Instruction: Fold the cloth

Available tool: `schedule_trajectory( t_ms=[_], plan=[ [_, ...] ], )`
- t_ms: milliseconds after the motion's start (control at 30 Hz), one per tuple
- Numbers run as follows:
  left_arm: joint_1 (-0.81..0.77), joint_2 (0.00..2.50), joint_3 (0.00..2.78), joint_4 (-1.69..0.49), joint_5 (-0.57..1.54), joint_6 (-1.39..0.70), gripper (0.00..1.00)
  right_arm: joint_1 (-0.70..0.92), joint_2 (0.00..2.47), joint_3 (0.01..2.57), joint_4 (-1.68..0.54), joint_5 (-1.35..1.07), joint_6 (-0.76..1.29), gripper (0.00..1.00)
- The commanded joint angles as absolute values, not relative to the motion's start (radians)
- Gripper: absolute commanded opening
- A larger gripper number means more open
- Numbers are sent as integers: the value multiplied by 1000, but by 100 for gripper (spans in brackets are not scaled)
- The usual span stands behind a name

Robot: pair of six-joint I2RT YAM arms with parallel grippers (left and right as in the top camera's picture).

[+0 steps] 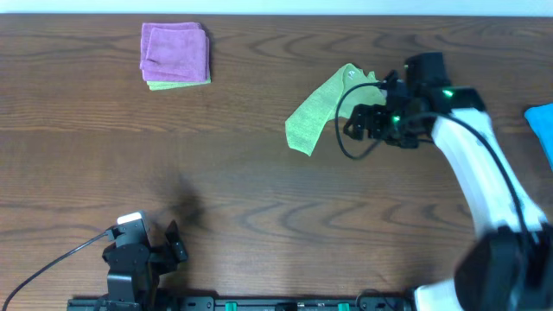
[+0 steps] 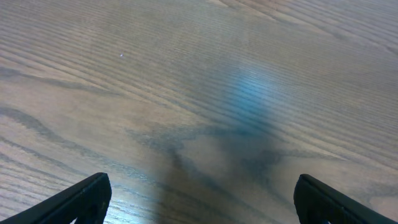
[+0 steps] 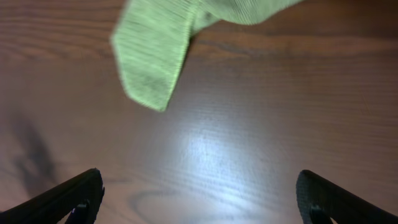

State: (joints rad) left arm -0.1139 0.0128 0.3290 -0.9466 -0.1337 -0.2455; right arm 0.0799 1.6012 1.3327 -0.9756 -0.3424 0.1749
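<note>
Just right of the green cloth (image 1: 318, 111), rumpled on the surface (image 1: 259, 190), we hover the right end effector (image 1: 359, 123), spread wide and empty, seemingly to take an edge | left end effector (image 1: 175, 244) well apart from it, likewise spread, empty, idle.

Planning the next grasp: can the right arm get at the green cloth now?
Probably yes. The right gripper hangs open just beside the green cloth, with only table between them and nothing blocking.

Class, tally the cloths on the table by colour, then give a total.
Purple: 1, the purple cloth, folded.
Green: 2, the loose green cloth and the folded green cloth beneath the purple.
Blue: 1, seemingly a blue cloth, cut off at the edge.
Total: 4
</note>
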Motion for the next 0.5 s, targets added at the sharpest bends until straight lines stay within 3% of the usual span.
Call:
schedule_trajectory(
  t_ms=[0, 467],
  plan=[
    [-110, 6, 314, -999, -133, -224, 95, 86, 1502, 1342, -1003, -310, 103, 99],
    [-110, 6, 314, -936, -130, -231, 95, 93, 1416, 1342, -1087, -426, 96, 99]
  ],
)
